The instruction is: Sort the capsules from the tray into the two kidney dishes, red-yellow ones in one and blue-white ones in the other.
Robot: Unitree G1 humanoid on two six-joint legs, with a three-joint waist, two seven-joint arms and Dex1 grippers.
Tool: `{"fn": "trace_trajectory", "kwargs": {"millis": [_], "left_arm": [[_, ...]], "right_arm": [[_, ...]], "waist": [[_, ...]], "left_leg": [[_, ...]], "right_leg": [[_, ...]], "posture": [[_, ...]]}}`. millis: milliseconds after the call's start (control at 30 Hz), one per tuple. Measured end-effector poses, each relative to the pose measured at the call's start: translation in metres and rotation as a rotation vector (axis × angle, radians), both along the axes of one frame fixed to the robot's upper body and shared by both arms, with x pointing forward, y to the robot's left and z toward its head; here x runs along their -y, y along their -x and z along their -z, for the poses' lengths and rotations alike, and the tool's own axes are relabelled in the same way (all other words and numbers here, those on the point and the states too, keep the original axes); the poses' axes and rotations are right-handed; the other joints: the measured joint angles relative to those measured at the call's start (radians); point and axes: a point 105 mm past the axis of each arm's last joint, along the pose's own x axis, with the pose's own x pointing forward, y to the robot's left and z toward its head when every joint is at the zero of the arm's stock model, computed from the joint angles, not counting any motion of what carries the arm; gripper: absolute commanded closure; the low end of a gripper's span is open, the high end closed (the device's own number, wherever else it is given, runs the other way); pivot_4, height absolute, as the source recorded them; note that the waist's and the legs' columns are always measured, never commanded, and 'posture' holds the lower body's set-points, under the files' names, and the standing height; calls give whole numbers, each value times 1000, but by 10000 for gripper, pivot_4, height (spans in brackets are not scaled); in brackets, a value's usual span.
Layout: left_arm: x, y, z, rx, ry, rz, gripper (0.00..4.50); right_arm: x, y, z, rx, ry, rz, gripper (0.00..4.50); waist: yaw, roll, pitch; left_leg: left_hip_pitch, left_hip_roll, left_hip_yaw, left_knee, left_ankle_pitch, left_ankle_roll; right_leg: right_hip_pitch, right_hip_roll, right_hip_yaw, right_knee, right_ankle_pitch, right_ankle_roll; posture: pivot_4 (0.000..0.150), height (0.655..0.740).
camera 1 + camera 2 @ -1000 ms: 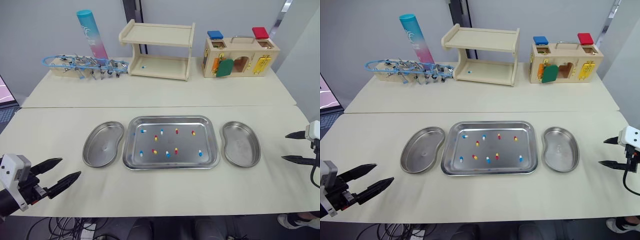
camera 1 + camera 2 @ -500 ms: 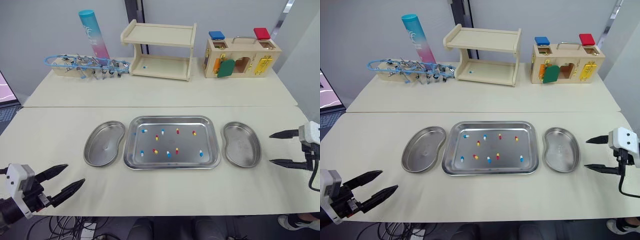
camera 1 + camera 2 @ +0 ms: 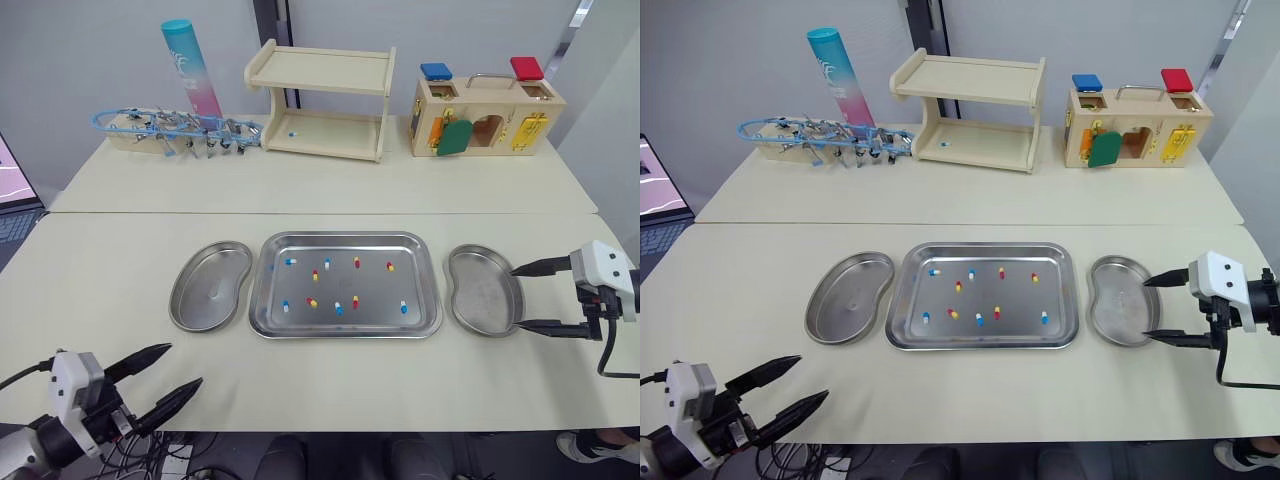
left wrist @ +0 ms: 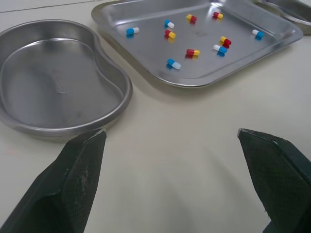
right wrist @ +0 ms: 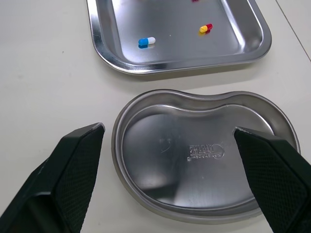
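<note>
— What is the head view showing?
— Red-yellow capsules [image 3: 310, 302] and blue-white capsules [image 3: 290, 262] are lying scattered in a rectangular steel tray [image 3: 345, 236], between the empty left steel kidney dish [image 3: 210, 300] and the empty right steel kidney dish [image 3: 483, 290]. The left gripper [image 3: 185, 364] is hovering released at the near left; the right gripper [image 3: 517, 298], fingers spread, is hovering at the right dish's right edge.
— And the wrist views?
— Left wrist: parted fingers are framing the left dish and tray. Right wrist: parted fingers are flanking the right dish.
</note>
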Motion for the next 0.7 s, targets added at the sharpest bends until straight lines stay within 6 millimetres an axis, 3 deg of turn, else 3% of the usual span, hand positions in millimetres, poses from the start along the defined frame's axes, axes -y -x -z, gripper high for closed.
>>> {"fn": "trace_trajectory", "kwargs": {"millis": [300,467,700], "left_arm": [[33,2,8,75,11,121,262],[43,3,11,101,23,140,262],[53,5,16,137,56,136,262]], "right_arm": [[-10,-3,-2,19,17,-49,0],[-29,-3,-8,28,-44,-68,0],[-93,-12,-12,56,-133,-146,0]], "waist": [[0,0,0],[1,0,0],[1,-1,0]], "left_leg": [[0,0,0,0,0,0],[0,0,0,0,0,0],[0,0,-2,0,0,0]], "right_leg": [[0,0,0,0,0,0],[0,0,0,0,0,0],[0,1,-1,0,0,0]], "posture": [[1500,7400],[1500,7400],[1500,7400]]}}
